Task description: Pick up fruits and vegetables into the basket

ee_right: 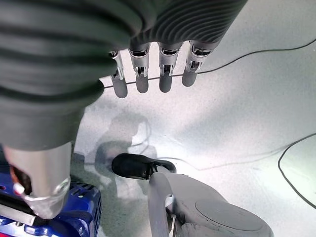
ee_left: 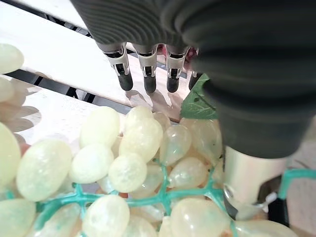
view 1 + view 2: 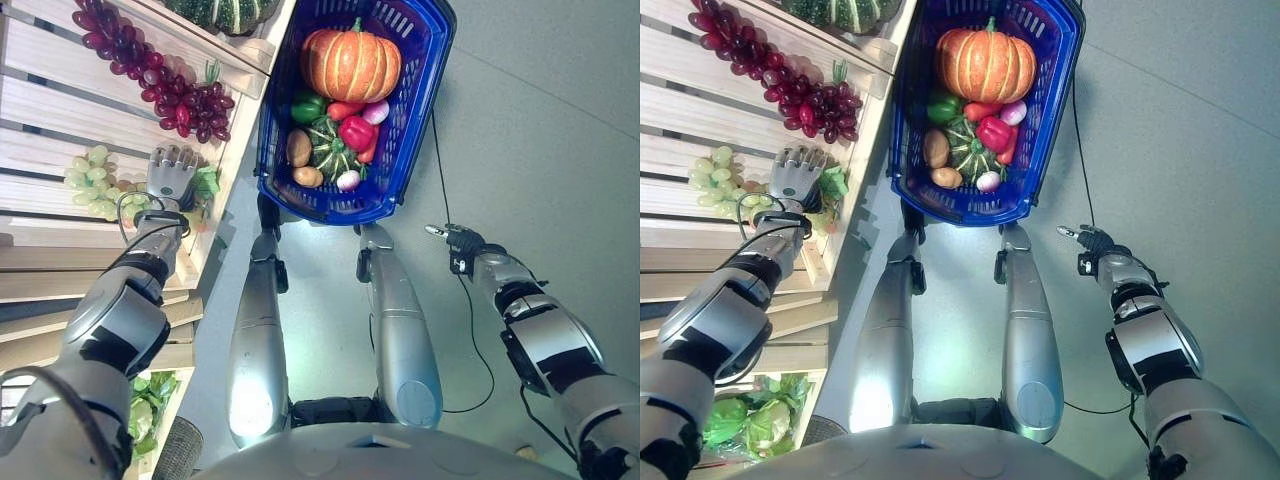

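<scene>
Your left robot hand (image 3: 172, 176) hovers directly over a bunch of green grapes (image 2: 123, 163) lying on a slatted wooden shelf (image 3: 60, 75), fingers (image 2: 148, 74) straight and relaxed, holding nothing. A bunch of red grapes (image 3: 150, 75) lies on the shelf beyond that hand. To its right, the blue basket (image 3: 420, 60) sits on the floor, already holding a pumpkin (image 3: 350, 62), peppers, a small green squash and potatoes. Your right robot hand (image 3: 1080, 238) hangs over the grey floor (image 1: 247, 98), well right of the basket, fingers straight, empty.
</scene>
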Tool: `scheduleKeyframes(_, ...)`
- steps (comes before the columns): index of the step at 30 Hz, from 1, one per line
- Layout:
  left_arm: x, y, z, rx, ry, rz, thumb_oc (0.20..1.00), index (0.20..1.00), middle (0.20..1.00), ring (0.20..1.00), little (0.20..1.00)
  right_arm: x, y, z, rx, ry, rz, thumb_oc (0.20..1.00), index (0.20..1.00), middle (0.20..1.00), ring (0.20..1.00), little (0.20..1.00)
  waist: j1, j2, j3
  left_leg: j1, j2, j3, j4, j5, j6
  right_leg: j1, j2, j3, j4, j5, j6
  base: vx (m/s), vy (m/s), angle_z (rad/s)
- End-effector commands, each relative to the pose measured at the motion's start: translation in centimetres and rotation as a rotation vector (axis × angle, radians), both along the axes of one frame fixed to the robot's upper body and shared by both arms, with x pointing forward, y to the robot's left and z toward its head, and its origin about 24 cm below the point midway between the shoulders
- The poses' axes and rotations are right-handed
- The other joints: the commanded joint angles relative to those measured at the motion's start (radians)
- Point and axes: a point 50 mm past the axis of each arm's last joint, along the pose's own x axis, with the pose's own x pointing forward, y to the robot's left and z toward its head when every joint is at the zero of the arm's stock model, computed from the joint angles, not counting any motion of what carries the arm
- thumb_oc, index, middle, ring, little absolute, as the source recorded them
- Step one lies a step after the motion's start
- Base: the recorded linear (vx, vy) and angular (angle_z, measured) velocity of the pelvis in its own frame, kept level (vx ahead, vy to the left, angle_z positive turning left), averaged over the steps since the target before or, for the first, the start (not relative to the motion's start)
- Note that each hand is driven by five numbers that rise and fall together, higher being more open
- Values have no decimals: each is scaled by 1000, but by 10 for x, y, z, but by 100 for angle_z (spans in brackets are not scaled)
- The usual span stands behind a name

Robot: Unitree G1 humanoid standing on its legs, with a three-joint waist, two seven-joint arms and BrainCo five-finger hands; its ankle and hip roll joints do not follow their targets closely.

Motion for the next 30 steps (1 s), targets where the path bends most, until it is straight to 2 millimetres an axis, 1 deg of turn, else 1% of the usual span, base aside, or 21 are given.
scheduleKeyframes(1,-16,18,-23,37,142,131,1000,1000,1000,1000,1000,-15,-12,-12,-15,58,-34,1000,1000,1000,1000,1000,13,-16,-24,-50,-72,24,9,-11,38,10,83,-28,16,-49,5,0,0,0)
scheduleKeyframes(5,-17,18,-27,19,182,158,1000,1000,1000,1000,1000,-14,-8,-13,-14,57,-26,1000,1000,1000,1000,1000,13,-21,-24,-53,-71,23,7,-10,37,9,83,-27,11,-44,7,0,0,0)
scheduleKeyframes(9,-18,20,-27,-31,160,190,1000,1000,1000,1000,1000,-13,-6,-12,-15,57,-21,1000,1000,1000,1000,1000,12,-24,-24,-49,-71,24,1,-7,37,13,85,-27,6,-41,8,0,0,0)
scheduleKeyframes(11,-19,23,-25,-112,121,232,1000,1000,1000,1000,1000,-12,-7,-11,-15,56,-19,1000,1000,1000,1000,1000,13,-25,-24,-48,-72,21,0,-6,36,14,86,-25,4,-39,8,0,0,0)
scheduleKeyframes(13,-15,22,-20,-250,34,248,1000,1000,1000,1000,1000,-12,-7,-11,-12,54,-21,1000,1000,1000,1000,1000,16,-25,-24,-45,-73,17,-3,-5,37,18,87,-24,2,-39,7,0,0,0)
scheduleKeyframes(16,-13,20,-15,-314,-34,227,1000,1000,1000,1000,1000,-13,-8,-12,-9,51,-26,1000,1000,1000,1000,1000,18,-24,-24,-42,-75,13,-6,-1,36,22,87,-24,-2,-37,8,0,0,0)
scheduleKeyframes(20,-11,18,-9,-374,-106,187,1000,1000,1000,1000,1000,-16,-11,-13,-10,49,-43,1000,1000,1000,1000,1000,21,-13,-24,-33,-79,10,-13,0,36,28,85,-24,-6,-40,7,0,0,0)
scheduleKeyframes(21,-11,18,-7,-413,-145,168,1000,1000,1000,1000,1000,-17,-13,-13,-10,49,-50,1000,1000,1000,1000,1000,24,-5,-24,-32,-80,9,-15,2,36,29,82,-26,-8,-39,6,0,0,0)
scheduleKeyframes(23,-12,18,-6,-443,-157,154,1000,1000,1000,1000,1000,-19,-15,-14,-12,49,-58,1000,1000,1000,1000,1000,27,5,-24,-28,-82,7,-20,3,36,33,80,-28,-11,-41,5,0,0,0)
scheduleKeyframes(25,-13,17,-8,-469,-166,143,1000,1000,1000,1000,1000,-20,-16,-15,-13,48,-64,1000,1000,1000,1000,1000,30,13,-24,-25,-85,4,-23,4,37,36,79,-29,-12,-43,5,0,0,0)
scheduleKeyframes(27,-16,13,-12,-499,-164,118,1000,1000,1000,1000,1000,-23,-19,-17,-18,47,-70,1000,1000,1000,1000,1000,36,31,-24,-23,-88,1,-19,2,39,39,75,-31,-9,-48,4,0,0,0)
scheduleKeyframes(28,-16,13,-12,-499,-164,118,1000,1000,1000,1000,1000,-23,-19,-17,-18,47,-70,1000,1000,1000,1000,1000,36,31,-24,-23,-88,1,-19,2,39,39,75,-31,-9,-48,4,0,0,0)
scheduleKeyframes(30,-18,10,-17,-506,-147,106,1000,1000,1000,1000,1000,-25,-21,-17,-19,45,-76,1000,1000,1000,1000,1000,40,42,-24,-22,-90,0,-17,1,40,42,71,-35,-6,-52,3,0,0,0)
